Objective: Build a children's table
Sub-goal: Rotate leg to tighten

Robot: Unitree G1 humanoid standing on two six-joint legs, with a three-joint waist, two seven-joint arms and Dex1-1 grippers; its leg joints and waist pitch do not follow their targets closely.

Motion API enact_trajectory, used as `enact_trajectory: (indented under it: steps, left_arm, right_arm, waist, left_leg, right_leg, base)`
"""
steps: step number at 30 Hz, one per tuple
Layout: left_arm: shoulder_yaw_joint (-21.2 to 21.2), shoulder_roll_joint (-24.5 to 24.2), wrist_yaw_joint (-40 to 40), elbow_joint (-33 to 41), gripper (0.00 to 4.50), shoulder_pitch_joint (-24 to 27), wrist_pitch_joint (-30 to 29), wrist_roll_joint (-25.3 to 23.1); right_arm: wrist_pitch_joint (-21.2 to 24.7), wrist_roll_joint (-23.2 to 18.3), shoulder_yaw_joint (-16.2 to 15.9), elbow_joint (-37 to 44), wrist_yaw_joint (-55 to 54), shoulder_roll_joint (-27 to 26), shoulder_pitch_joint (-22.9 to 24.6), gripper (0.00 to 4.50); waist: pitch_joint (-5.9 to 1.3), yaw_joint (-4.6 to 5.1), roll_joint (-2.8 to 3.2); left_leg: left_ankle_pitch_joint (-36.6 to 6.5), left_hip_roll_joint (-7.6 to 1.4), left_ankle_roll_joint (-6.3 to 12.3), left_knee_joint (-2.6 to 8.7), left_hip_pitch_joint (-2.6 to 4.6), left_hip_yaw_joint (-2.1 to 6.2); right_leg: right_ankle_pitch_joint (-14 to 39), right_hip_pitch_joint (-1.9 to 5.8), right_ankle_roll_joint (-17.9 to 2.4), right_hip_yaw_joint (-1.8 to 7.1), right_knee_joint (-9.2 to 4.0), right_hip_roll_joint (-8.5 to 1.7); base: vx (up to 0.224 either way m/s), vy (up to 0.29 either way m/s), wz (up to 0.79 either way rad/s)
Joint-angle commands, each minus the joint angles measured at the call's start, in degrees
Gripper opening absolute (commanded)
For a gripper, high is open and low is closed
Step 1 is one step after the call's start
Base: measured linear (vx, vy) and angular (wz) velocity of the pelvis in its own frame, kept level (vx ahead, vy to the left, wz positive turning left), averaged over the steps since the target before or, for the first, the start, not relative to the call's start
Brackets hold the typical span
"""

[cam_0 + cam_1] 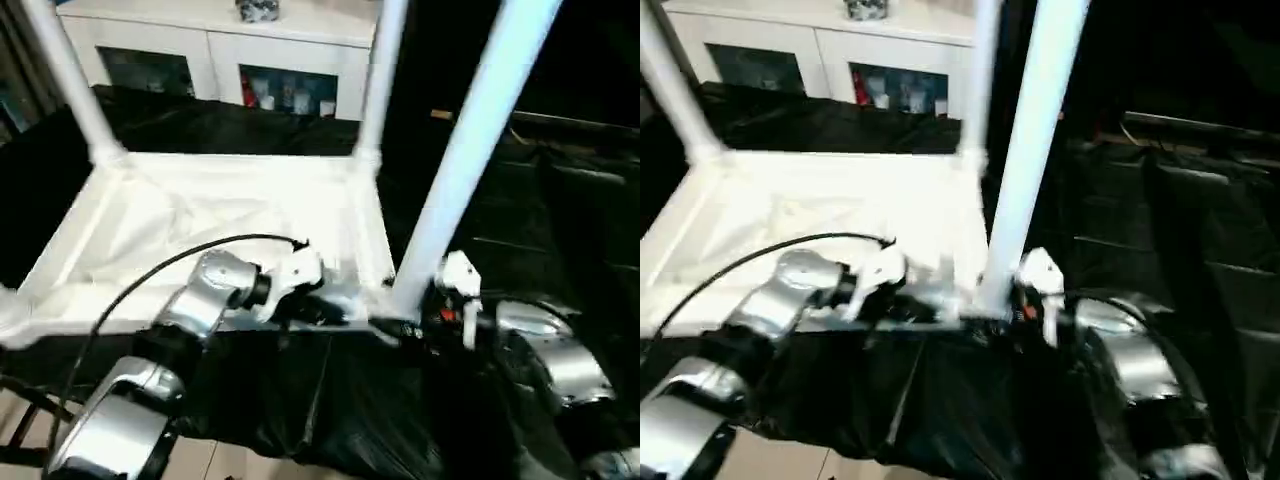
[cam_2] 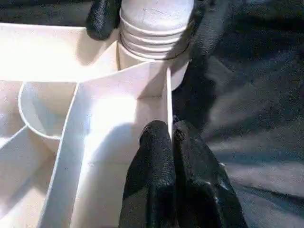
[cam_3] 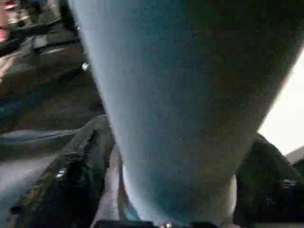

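Black sheeting under my tabletop point(image 1: 200, 215) lying ribs up, left gripper point(image 2: 170, 137) clenched on its thin edge wall beside the corner socket, near leg point(image 1: 470, 150) upright there, my right fingers point(image 3: 85, 166) spread either side of it.

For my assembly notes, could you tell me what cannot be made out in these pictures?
- Near leg: top cut off by the left eye view's edge.
- Fourth corner socket: tabletop runs off the left edge.
- Near leg's seating in its socket: hidden in the head views by the right hand.
- Items behind the cabinet glass: blurred.
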State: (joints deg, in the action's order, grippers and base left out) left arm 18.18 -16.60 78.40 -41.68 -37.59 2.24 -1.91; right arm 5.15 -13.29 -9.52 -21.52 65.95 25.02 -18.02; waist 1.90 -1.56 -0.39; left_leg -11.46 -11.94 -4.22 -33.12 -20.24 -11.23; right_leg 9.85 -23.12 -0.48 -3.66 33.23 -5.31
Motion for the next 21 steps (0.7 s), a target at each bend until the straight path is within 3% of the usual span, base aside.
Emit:
enact_trajectory:
  steps: [1, 7, 10, 11, 13, 16, 18, 20, 21]
  left_arm:
    - [1.1, -0.2, 2.0, 1.5, 0.0, 0.2, 0.7, 0.3]
    - [1.8, -1.7, 4.0, 1.6, 0.0, 0.8, 1.6, 0.0]
    - [1.4, -0.9, 2.6, 1.4, 0.0, 0.7, 1.0, 0.2]
    - [1.3, -0.5, 1.9, 1.3, 0.0, 0.5, 0.7, 0.2]
    - [0.9, 0.8, -1.0, 0.9, 0.0, 0.0, -0.5, -0.2]
    - [0.9, 2.2, -6.5, -0.5, 0.0, -1.0, -2.7, -2.2]
    - [0.7, 4.5, -11.6, -1.2, 0.0, -1.8, -5.4, -3.2]
    - [0.8, 5.5, -13.4, -1.3, 0.0, -2.0, -6.5, -3.6]
    - [0.7, 8.2, -17.5, -2.3, 0.0, -2.8, -9.0, -4.0]
  right_arm:
    - [1.1, -0.6, -1.2, 1.6, 2.0, 0.5, -0.1, 3.22]
    - [1.4, -0.2, -1.9, 2.0, 2.0, 0.2, 0.1, 2.83]
    - [2.4, -0.2, -0.8, 1.9, -0.7, -1.3, 0.6, 2.7]
    - [2.6, -0.1, -0.5, 1.7, -1.8, -1.8, 0.8, 2.7]
    - [2.6, 0.8, 0.7, 0.6, -7.1, -3.7, 1.1, 2.66]
    - [1.1, 2.8, 2.1, -2.0, -14.7, -6.5, 0.4, 2.65]
    - [0.2, 4.2, 3.9, -6.3, -23.8, -9.9, -1.8, 2.64]
    - [0.0, 4.5, 4.6, -7.9, -27.1, -11.3, -2.7, 2.64]
    - [-0.6, 5.2, 5.7, -11.6, -34.1, -14.2, -5.1, 2.64]
  waist:
    - [-2.98, -0.11, -0.29]
    - [-3.02, -0.36, -0.27]
    - [-3.0, -0.31, -0.28]
    - [-2.88, -0.36, -0.68]
    - [-2.69, -0.07, -1.16]
    - [-2.47, 0.36, -1.1]
    - [-2.38, 0.75, -1.31]
    - [-2.44, 1.36, -1.08]
    - [-2.53, 1.77, -0.92]
  left_leg:
    - [-10.7, -1.76, 5.41, 3.55, 0.25, 0.17]
    - [-9.6, -1.64, 4.96, 3.49, 0.2, 0.14]
    - [-10.0, -1.59, 4.66, 3.53, 0.18, 0.15]
    - [-10.3, -1.56, 4.58, 3.58, 0.15, 0.17]
    - [-12.1, -1.56, 3.53, 3.74, 0.22, 0.27]
    - [-14.7, -1.39, 1.4, 4.05, 0.39, 0.57]
    - [-15.1, -1.27, 0.73, 4.15, 0.26, 0.76]
    - [-15.8, -1.25, 0.04, 4.11, 0.3, 0.78]
    - [-15.9, -1.18, 0.16, 4.02, 0.25, 0.83]
  right_leg:
    - [9.3, 2.91, -14.9, 2.05, -3.02, -2.41]
    - [7.9, 2.9, -15.0, 2.04, -2.83, -2.42]
    - [8.8, 2.93, -14.8, 2.07, -2.93, -2.46]
    - [10.9, 2.87, -14.2, 2.12, -3.04, -2.56]
    - [14.8, 2.58, -13.1, 2.17, -3.49, -2.66]
    - [20.0, 2.32, -10.9, 2.19, -4.09, -2.61]
    - [21.4, 2.23, -10.1, 2.12, -4.19, -2.55]
    - [21.3, 2.07, -10.3, 2.18, -4.15, -2.53]
    - [20.3, 2.19, -10.5, 2.18, -4.17, -2.46]
  base:
    - [0.0, 0.0, 0.0]
    - [0.0, 0.0, 0.0]
    - [0.0, 0.0, 0.0]
    - [0.0, 0.0, 0.0]
    - [0.0, 0.0, 0.0]
    - [0.0, 0.0, 0.0]
    - [0.0, 0.0, 0.0]
    - [0.0, 0.0, 0.0]
    - [0.0, 0.0, 0.0]
